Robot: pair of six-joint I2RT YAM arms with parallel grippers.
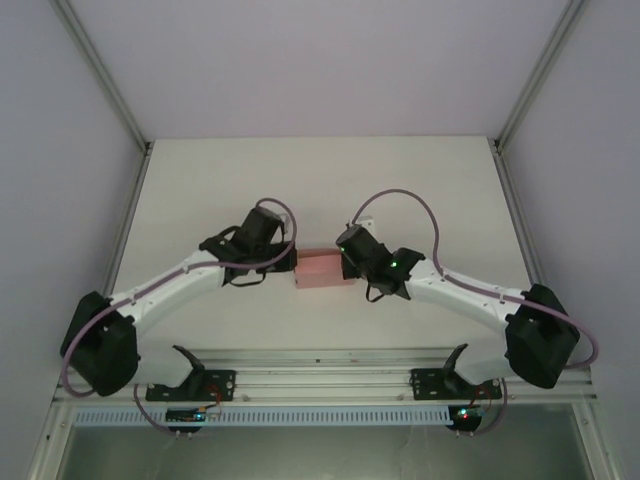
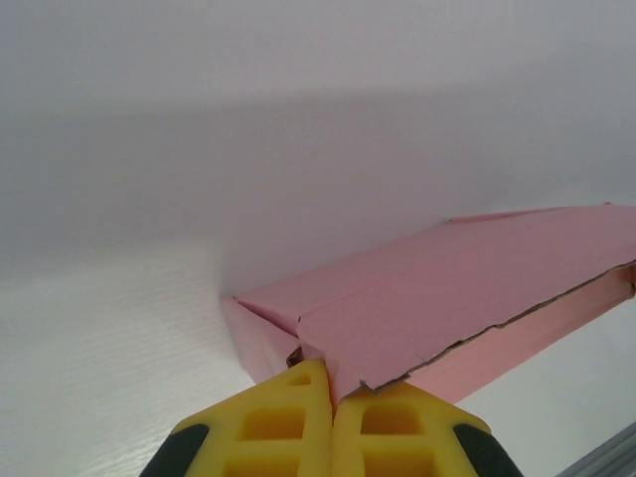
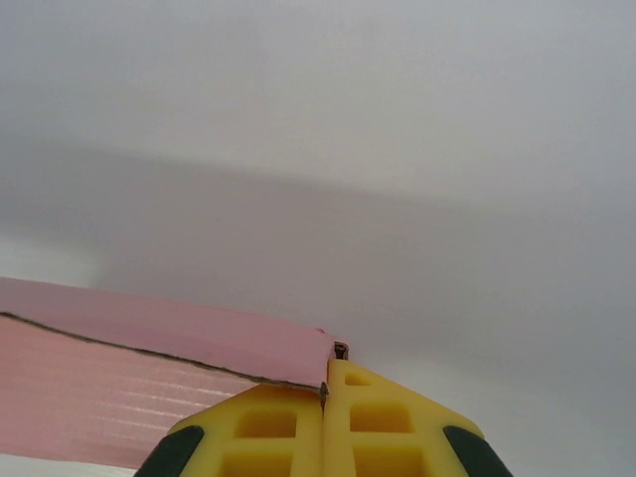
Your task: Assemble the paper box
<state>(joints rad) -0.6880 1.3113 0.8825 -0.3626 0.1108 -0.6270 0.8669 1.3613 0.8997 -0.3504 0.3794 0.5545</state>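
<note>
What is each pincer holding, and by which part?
Both are shut on the pink paper box: the left pincer pinches a top-panel corner, the right pincer the opposite end's corner.

Box: plain pink, no print. Cut edges dark brown-grey. One face lighter pink w/ faint ribbing, R wrist view. L fingers & R fingers: bright yellow, black patches at outer corners. Arms: white links, black joints & wrists. Cables: dull purple. Table: white, faint grain. Walls: pale lilac-grey. Rail: silver.
</note>
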